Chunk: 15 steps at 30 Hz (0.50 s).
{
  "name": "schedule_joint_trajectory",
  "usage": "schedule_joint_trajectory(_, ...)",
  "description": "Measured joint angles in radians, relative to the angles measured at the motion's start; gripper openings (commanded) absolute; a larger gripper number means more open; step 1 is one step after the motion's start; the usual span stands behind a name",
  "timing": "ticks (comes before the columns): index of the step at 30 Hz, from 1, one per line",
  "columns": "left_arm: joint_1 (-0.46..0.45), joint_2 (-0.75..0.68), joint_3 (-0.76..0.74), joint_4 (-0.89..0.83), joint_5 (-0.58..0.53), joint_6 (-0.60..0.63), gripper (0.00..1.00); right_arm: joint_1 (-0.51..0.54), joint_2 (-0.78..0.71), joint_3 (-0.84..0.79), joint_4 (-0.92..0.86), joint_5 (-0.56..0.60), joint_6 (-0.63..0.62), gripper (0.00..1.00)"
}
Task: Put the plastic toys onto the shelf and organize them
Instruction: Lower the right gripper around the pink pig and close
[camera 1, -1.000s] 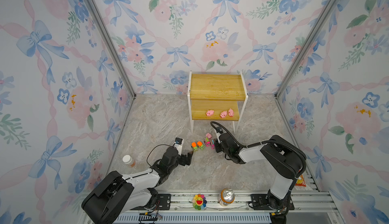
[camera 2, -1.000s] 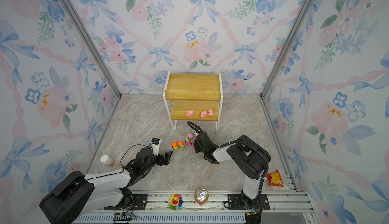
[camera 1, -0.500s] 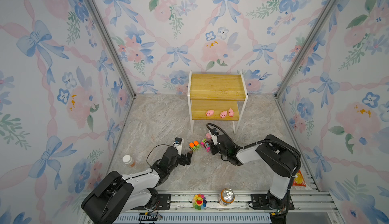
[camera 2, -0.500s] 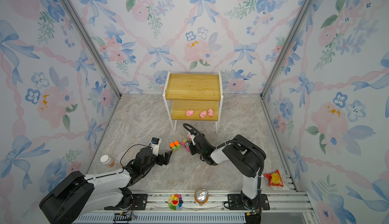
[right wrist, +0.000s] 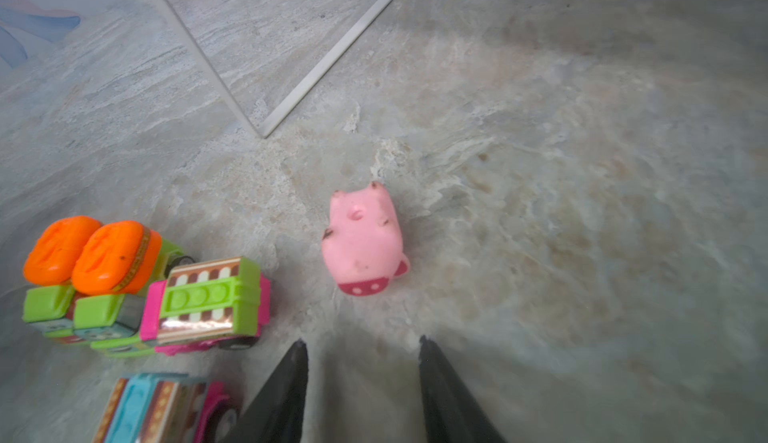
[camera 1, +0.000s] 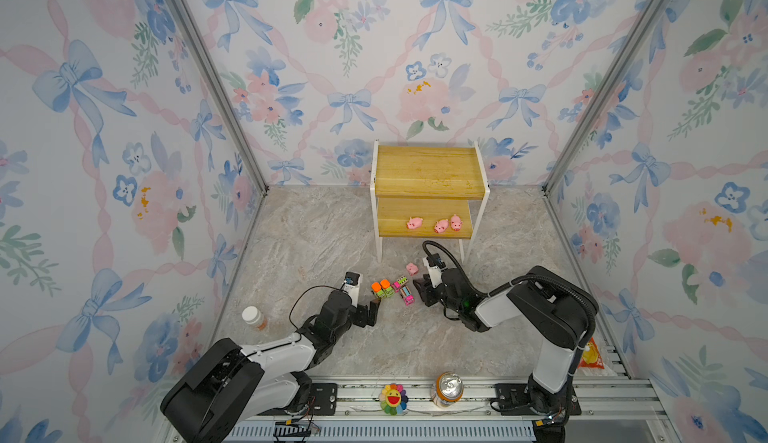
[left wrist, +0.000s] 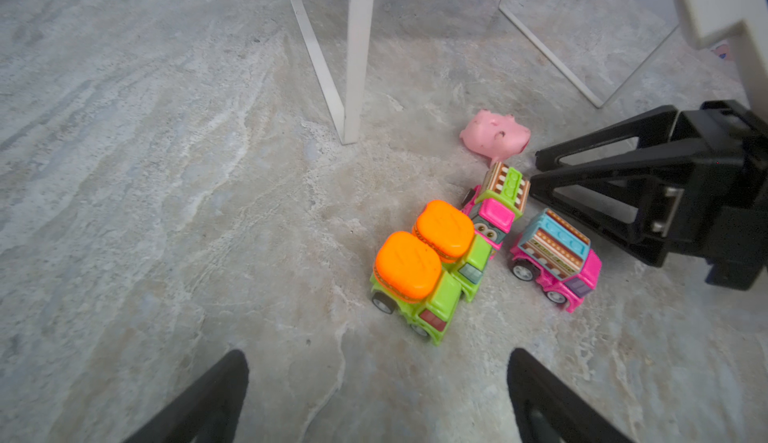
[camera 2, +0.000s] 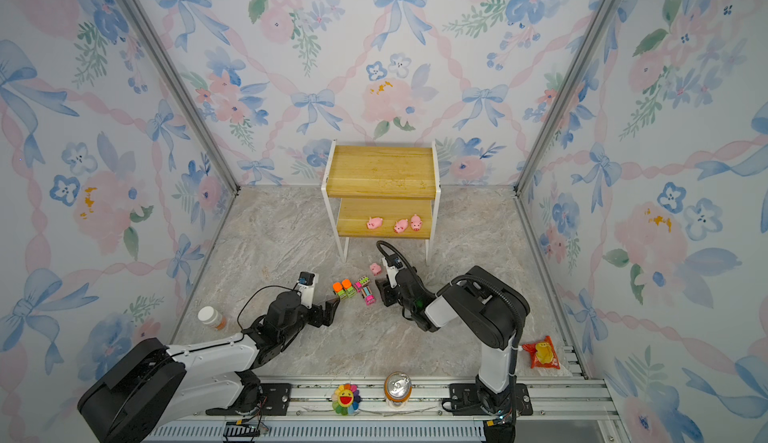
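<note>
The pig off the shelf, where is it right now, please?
In both top views the pig sits on the floor before the shelf, beside the right gripper.

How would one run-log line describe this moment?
shelf: three pigs on lower board; floor: one pig, four trucks; left gripper: open, empty; right gripper: open, empty

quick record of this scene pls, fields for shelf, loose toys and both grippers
shelf: top board bare; three pigs on lower board
not yet shelved: fourth pig, two green trucks side by side, two pink trucks, all grouped in front of the shelf
left gripper: open, empty, aimed at the green trucks
right gripper: open, empty, aimed at the fourth pig
toys left to place: five
</note>
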Motion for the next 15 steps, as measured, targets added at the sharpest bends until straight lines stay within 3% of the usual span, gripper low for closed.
schedule_joint_trajectory(15,0.0,0.023,0.0,0.0,-0.007,0.0,0.98,-0.039,0.052,0.182,-0.135,-0.046,-0.05,0.48)
